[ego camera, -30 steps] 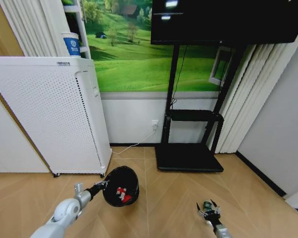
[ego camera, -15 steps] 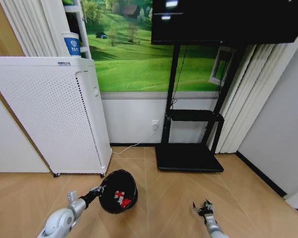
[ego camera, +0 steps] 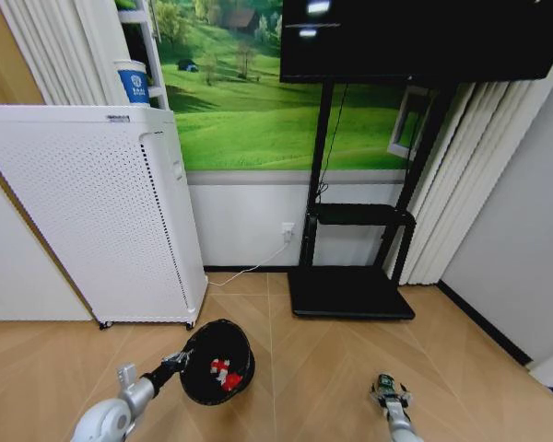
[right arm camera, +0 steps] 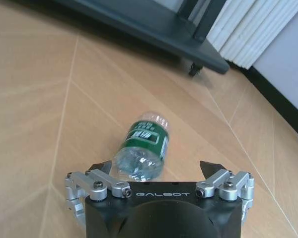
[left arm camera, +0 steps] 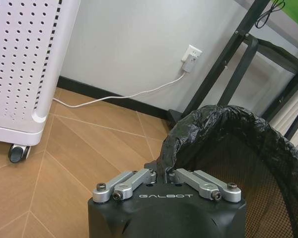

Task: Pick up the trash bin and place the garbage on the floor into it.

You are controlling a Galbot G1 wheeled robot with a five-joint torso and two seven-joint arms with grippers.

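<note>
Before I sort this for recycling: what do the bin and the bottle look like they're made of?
Bin: fine black mesh, probably metal, with a crinkly glossy plastic liner over its rim. Bottle: clear, thin plastic by its see-through dimpled wall, with a green label.

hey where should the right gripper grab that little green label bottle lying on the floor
Grip the bottle across its labelled middle, coming down from above. It lies on its side on the floor, so its round sides are exposed. The open right gripper already straddles its near end.

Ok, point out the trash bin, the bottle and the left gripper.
trash bin [ego camera: 195, 382]: head view, black rim.
bottle [right arm camera: 145, 146]: right wrist view, green label.
left gripper [left arm camera: 166, 174]: left wrist view, between fingertips at bin rim.
</note>
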